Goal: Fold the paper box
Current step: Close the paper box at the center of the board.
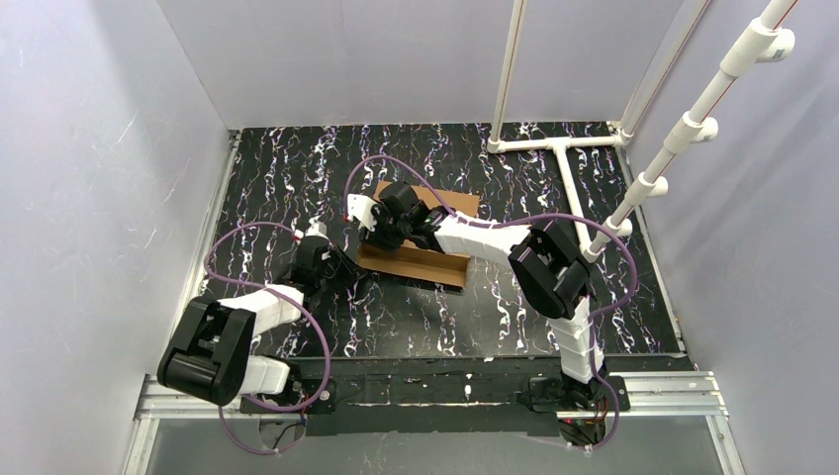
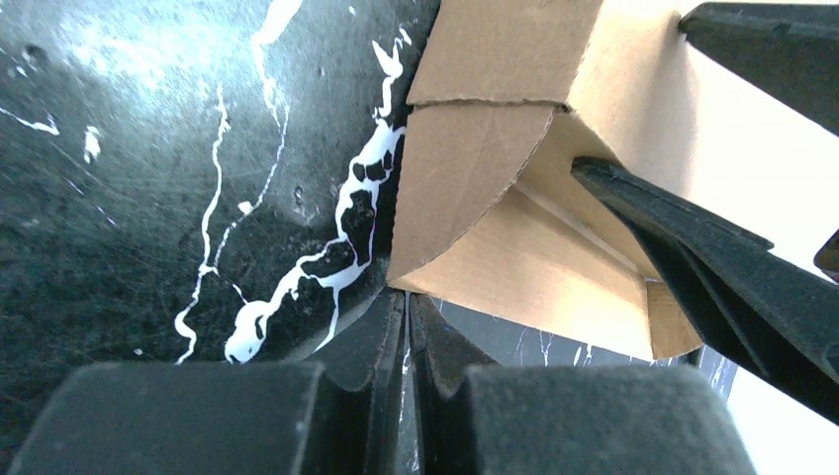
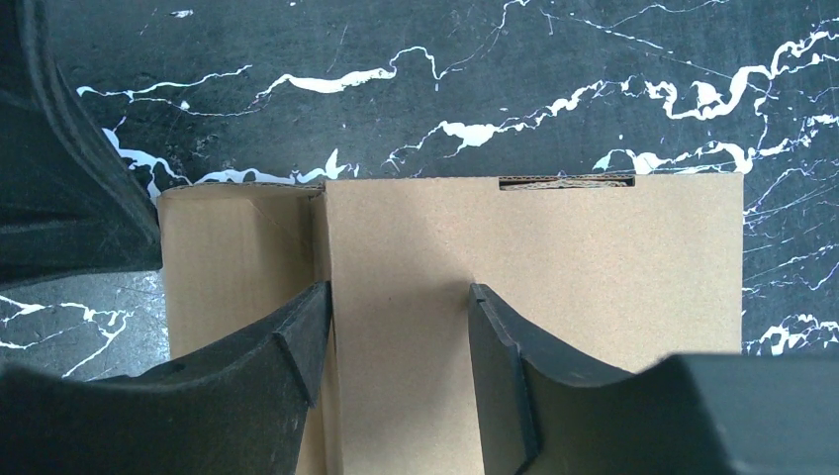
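The paper box [image 1: 420,261] is a brown cardboard piece, partly folded, lying on the black marbled table at the middle. My right gripper [image 1: 381,237] is over its left end. In the right wrist view its fingers [image 3: 398,289] are open and spread on a flat panel of the box [image 3: 554,257], next to a fold line and a side flap. My left gripper [image 1: 354,275] is at the box's near-left corner. In the left wrist view its fingers [image 2: 408,297] are shut with nothing between them, tips touching the corner of a rounded flap [image 2: 475,178].
A white pipe frame [image 1: 564,148] stands at the back right of the table. Pale walls enclose the left, back and right sides. A right-gripper finger [image 2: 712,267] crosses the left wrist view against the cardboard.
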{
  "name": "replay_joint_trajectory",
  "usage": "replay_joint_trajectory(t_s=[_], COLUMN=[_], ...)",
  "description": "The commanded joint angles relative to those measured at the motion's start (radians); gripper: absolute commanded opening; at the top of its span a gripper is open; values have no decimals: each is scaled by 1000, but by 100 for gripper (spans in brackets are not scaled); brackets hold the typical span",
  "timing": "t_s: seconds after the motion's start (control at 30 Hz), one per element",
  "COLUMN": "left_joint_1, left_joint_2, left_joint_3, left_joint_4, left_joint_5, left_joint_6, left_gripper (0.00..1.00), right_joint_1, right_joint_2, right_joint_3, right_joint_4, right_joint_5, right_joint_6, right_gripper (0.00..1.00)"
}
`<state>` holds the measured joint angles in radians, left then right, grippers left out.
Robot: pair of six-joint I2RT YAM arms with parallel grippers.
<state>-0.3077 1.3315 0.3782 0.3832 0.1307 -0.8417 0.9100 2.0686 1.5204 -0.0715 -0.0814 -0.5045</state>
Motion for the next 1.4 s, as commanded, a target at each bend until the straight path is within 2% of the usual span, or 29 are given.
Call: replay_joint_trajectory(t_s=[0.0, 0.23, 0.47, 0.63, 0.9, 1.03, 1.37], left_joint_1=[39, 92, 97, 99, 110, 119, 140], left_joint_2=[-40, -16, 39, 44, -51, -143, -335], left_joint_3=[37, 59, 122, 113, 30, -21, -112], left_joint_4=[31, 43, 61, 74, 74, 73, 38], left_joint_5=[-20, 40, 115, 135, 129, 129, 168], left_joint_6=[50, 59, 69, 70, 56, 44, 25], left_gripper=[6, 6, 8, 8, 10, 14, 35], right_joint_1=[-5, -5, -5, -8, -40, -48, -54], right_joint_2=[55, 53, 53, 41, -14, -47, -119], right_joint_3=[-9, -7, -2, 6, 59, 91, 132], right_joint_4=[-150, -154, -155, -155, -182, -218, -312], right_joint_5=[-28, -34, -34, -31, -35, -55, -137], right_joint_6=[15, 15, 20, 23, 20, 18, 6], right_gripper=[58, 58, 59, 61, 73, 78, 86])
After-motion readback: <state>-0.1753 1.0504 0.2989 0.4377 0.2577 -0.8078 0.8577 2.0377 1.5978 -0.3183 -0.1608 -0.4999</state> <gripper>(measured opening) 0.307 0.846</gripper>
